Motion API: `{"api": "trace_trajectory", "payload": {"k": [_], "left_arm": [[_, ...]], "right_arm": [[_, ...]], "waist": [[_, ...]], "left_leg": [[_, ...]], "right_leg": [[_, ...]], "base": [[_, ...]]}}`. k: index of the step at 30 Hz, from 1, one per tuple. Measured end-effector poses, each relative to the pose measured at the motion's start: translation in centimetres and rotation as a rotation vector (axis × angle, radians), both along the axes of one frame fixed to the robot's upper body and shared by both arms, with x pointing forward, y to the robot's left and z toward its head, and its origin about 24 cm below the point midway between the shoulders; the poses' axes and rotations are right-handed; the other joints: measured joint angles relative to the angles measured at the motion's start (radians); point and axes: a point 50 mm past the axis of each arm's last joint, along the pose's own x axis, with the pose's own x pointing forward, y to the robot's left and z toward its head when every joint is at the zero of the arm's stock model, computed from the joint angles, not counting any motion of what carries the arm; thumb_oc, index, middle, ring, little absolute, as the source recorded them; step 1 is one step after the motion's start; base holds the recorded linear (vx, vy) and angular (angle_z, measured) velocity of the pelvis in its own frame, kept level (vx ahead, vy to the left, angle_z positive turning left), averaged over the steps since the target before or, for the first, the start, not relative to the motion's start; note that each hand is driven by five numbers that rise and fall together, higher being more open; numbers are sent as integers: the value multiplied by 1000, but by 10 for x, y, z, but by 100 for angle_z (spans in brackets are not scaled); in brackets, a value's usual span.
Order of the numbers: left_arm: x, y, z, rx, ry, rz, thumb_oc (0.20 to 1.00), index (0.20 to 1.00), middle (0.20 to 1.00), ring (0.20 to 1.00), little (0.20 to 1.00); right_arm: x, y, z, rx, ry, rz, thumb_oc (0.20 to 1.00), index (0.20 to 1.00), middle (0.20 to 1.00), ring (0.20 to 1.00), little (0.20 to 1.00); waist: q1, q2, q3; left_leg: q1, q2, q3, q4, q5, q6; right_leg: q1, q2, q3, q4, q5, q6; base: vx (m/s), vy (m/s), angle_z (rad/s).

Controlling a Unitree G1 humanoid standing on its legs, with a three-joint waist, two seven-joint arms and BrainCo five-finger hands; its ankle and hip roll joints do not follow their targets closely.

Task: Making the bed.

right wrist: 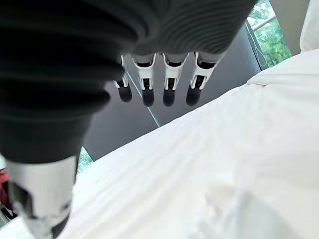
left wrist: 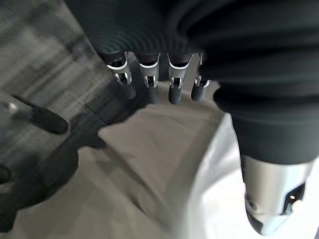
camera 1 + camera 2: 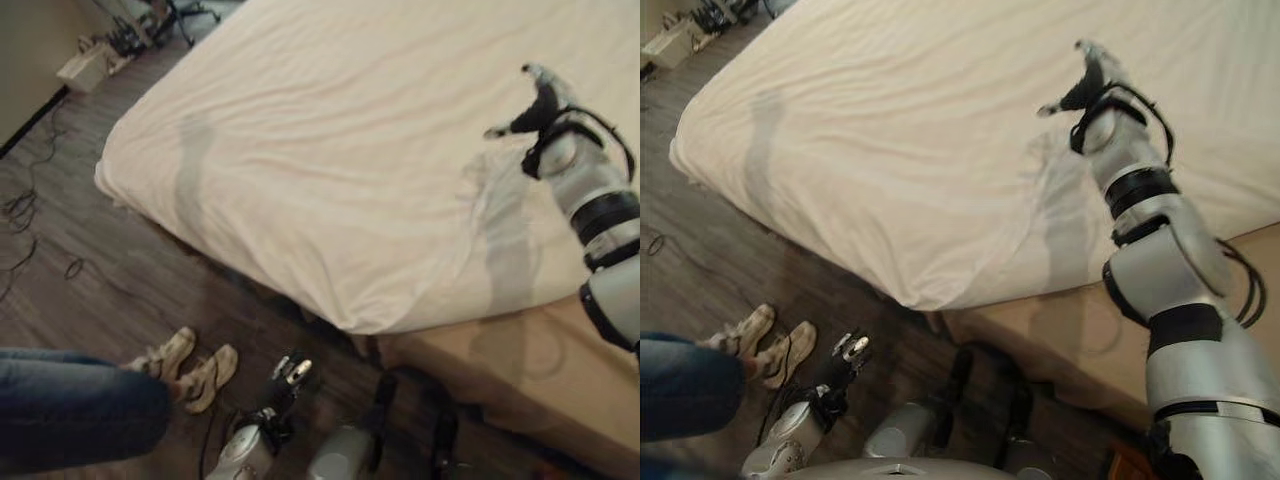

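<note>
White sheet covers the bed; my right hand hovers above it with fingers loose, left hand slack near the floor. I'd lower flat and sweep wrinkles toward the corner.

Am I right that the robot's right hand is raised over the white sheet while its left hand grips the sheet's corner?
Not quite. The right hand is indeed raised over the white sheet, but the left hand grips nothing: the left eye view shows it hanging low over the floor, apart from the sheet, its fingers straight.
</note>
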Motion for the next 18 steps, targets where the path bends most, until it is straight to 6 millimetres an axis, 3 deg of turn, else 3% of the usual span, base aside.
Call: {"api": "trace_trajectory", "payload": {"k": [5, 7, 12, 18], "left_arm": [[3, -6, 2, -10, -13, -24, 1000, 1000, 1000, 1000, 1000], [6, -9, 4, -16, -25, -32, 1000, 1000, 1000, 1000, 1000], [24, -14, 18, -20, -106, -48, 1000, 1000, 1000, 1000, 1000], [34, -18, 28, -30, -163, -55, 1000, 1000, 1000, 1000, 1000]], "right_arm": [[-14, -39, 15, -143, 14, -154, 1000, 1000, 1000, 1000, 1000], [-22, -49, 36, -228, -11, -204, 1000, 1000, 1000, 1000, 1000], [-39, -70, 58, -418, -2, -319, 1000, 1000, 1000, 1000, 1000], [-40, -75, 54, -454, 20, -349, 1000, 1000, 1000, 1000, 1000]], "waist": [[6, 18, 39], [1, 16, 54], [-19, -1, 68], [-35, -5, 86]], "left_leg": [[-33, -8, 2, 0, 12, 6], [-52, -9, 8, 0, 11, 6], [-74, -9, 12, 0, 12, 6], [-85, -6, 37, 0, 12, 6]], "right_leg": [[-35, -9, 5, 0, 1, 2], [-58, -11, 15, 0, 3, 2], [-83, -12, 24, 1, 3, 6], [-107, -15, 58, 0, 4, 9]], "base": [[20, -6, -3], [40, -20, -13], [17, 2, -3], [9, 8, -15]]}}
